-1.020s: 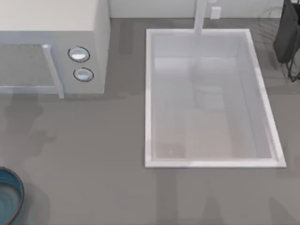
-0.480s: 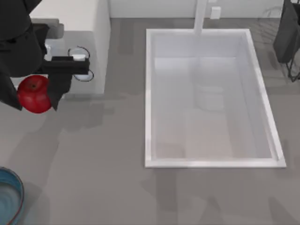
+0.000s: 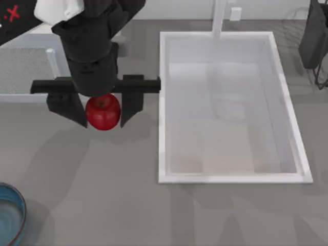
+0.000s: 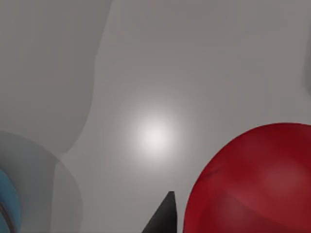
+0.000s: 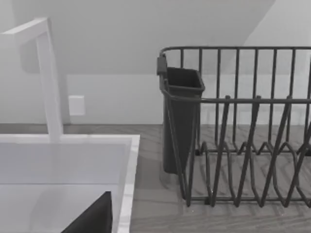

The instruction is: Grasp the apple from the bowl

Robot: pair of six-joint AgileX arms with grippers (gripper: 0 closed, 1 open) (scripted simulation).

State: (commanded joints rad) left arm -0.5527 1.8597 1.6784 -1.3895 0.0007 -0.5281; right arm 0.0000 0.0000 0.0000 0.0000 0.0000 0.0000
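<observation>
No readable writing shows anywhere. The left gripper (image 3: 102,110) holds the apple (image 3: 103,112) between its two fingers, above the table just left of the white sink (image 3: 163,102), in front of the microwave (image 3: 31,77). The bowl (image 3: 15,218) sits well apart, toward the table's near-left corner. A dish rack (image 5: 243,145) stands beside the sink's far right.

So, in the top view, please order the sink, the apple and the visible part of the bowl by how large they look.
1. Sink, largest by far.
2. and 3. Apple and bowl: unsure. The bowl is cut by the picture edge, and the apple, held raised in the left gripper, is nearer the camera.
</observation>
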